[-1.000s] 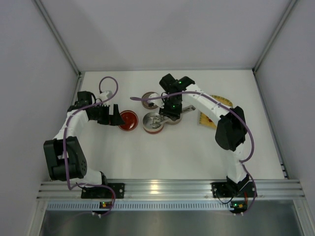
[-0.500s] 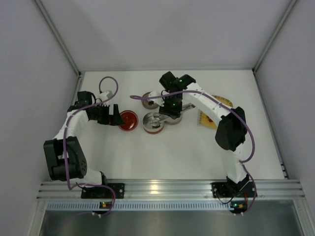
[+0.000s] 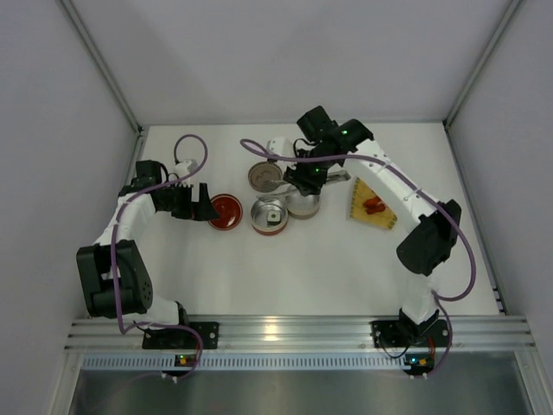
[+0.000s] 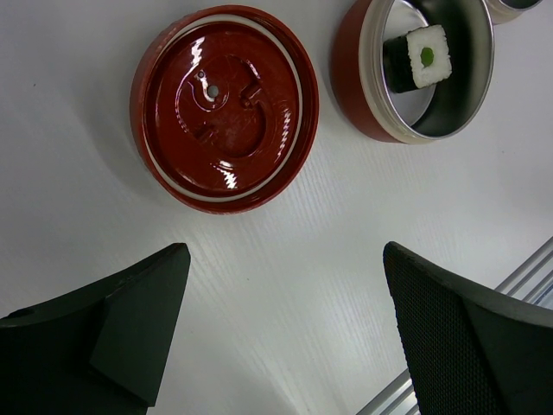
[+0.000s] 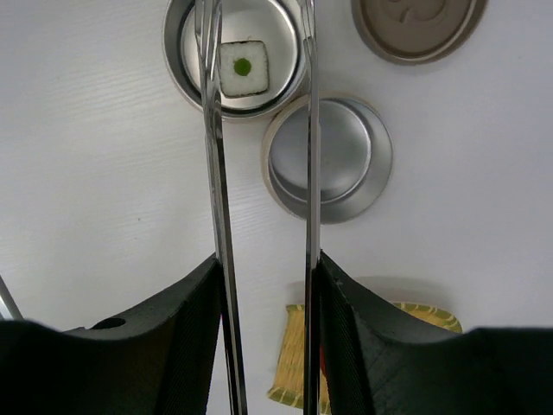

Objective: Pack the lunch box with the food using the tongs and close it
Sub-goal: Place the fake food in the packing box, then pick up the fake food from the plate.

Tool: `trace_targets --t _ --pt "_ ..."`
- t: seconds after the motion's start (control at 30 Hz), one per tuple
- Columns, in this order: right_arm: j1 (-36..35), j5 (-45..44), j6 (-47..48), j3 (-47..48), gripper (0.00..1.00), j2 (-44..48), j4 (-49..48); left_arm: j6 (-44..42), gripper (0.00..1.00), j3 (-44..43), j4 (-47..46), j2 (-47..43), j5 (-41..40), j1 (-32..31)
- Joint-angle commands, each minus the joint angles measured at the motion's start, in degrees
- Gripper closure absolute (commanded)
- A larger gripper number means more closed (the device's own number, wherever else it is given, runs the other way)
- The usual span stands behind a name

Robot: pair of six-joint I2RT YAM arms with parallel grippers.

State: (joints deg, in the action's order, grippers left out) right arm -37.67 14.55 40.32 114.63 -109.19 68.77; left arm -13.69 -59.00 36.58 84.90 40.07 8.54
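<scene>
My right gripper (image 5: 266, 259) (image 3: 304, 178) is shut on the tongs (image 5: 216, 173), whose two silver arms stand apart. Their tips hover over the red-walled lunch box bowl (image 5: 173, 52) (image 3: 256, 223). One food piece, a white sushi roll (image 5: 242, 69) (image 4: 416, 59) with a black rim and green centre, lies in that bowl, free of the tongs. An empty steel bowl (image 5: 328, 164) (image 3: 304, 205) touches it. Red food bits (image 3: 373, 205) lie on the yellow mat (image 3: 361, 212). My left gripper (image 4: 285, 251) (image 3: 204, 203) is open beside the red lid (image 4: 225, 108) (image 3: 226, 211), holding nothing.
A tan round lid (image 5: 417, 26) (image 3: 264, 176) lies behind the two bowls. The yellow mat's edge (image 5: 294, 363) shows under my right fingers. White walls close in the table at the back and on both sides. An aluminium rail (image 3: 294, 333) runs along the near edge.
My right gripper has lifted the tongs out of the red-walled bowl. A sushi roll now shows in that bowl, and the mat is partly uncovered. The left arm is still.
</scene>
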Motion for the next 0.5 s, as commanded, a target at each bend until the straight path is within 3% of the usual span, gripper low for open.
trace_targets --t 0.0,0.23,0.33,0.47 --pt "5.0 2.6 -3.7 2.0 0.57 5.6 -2.3 -1.6 0.02 -0.9 0.0 -1.1 2.0 0.2" --pt "21.0 3.0 -10.2 -5.9 0.58 12.7 -3.9 -1.6 0.02 -0.5 0.0 -1.4 1.9 0.2" --pt "27.2 0.1 -14.6 -11.7 0.59 16.5 -5.9 -1.2 0.02 -0.4 -0.4 -1.1 2.1 0.2" --pt "30.3 -8.1 -21.0 -21.1 0.62 20.8 -9.8 -0.2 0.02 -0.5 -1.3 -0.3 2.7 0.2"
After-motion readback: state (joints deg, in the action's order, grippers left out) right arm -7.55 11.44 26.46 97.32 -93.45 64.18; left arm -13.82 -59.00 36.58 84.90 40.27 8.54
